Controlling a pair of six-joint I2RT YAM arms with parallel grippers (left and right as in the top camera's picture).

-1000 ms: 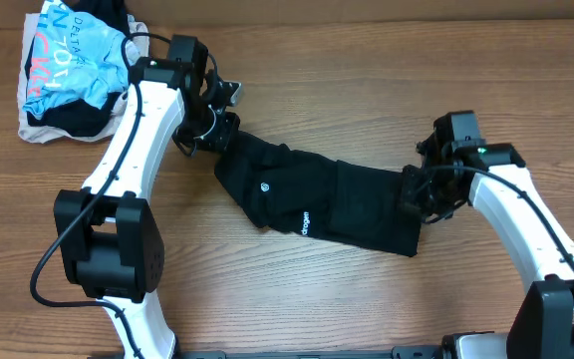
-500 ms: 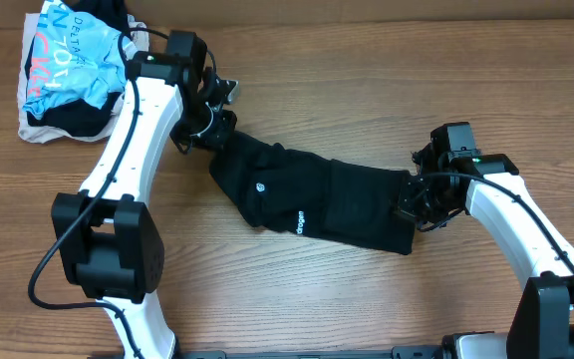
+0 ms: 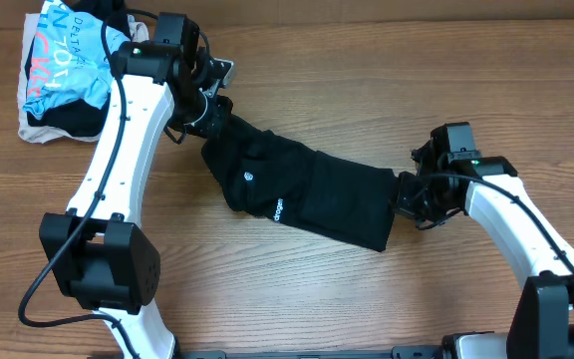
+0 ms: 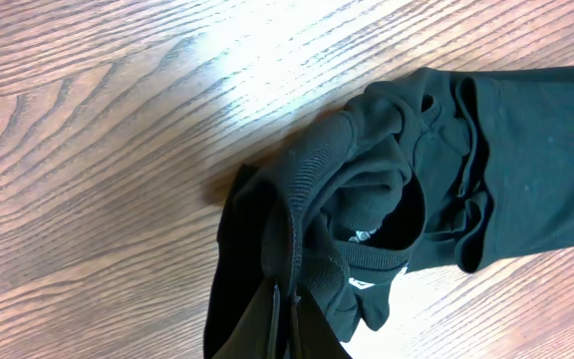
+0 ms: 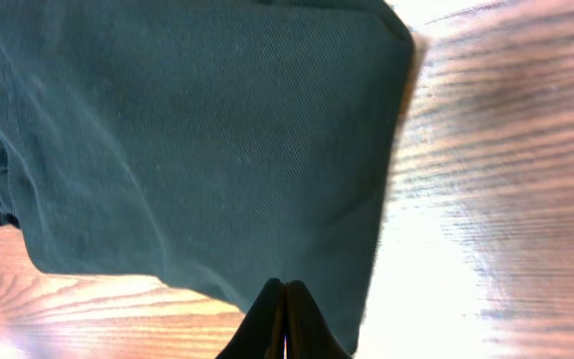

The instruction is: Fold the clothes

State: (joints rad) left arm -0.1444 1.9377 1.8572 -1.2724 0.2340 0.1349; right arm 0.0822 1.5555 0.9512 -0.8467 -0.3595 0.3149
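The black garment point(image 3: 307, 194) lies stretched in a diagonal band across the table, with a small white logo point(image 3: 248, 179) near its upper left part. My left gripper point(image 3: 210, 125) is shut on its bunched waistband end at the upper left. In the left wrist view the fingers point(image 4: 287, 294) pinch the ribbed band of the garment point(image 4: 526, 150). My right gripper point(image 3: 404, 199) is shut at the garment's right end. In the right wrist view its closed tips point(image 5: 285, 289) sit on the edge of the flat fabric point(image 5: 197, 130).
A pile of other clothes sits at the far left corner: a light-blue top with lettering point(image 3: 73, 60) over a beige garment point(image 3: 40, 130). The wooden table point(image 3: 367, 90) extends around the garment.
My left gripper has moved up and to the left, dragging the black garment leftward. The garment's right end and my right gripper have shifted slightly left.
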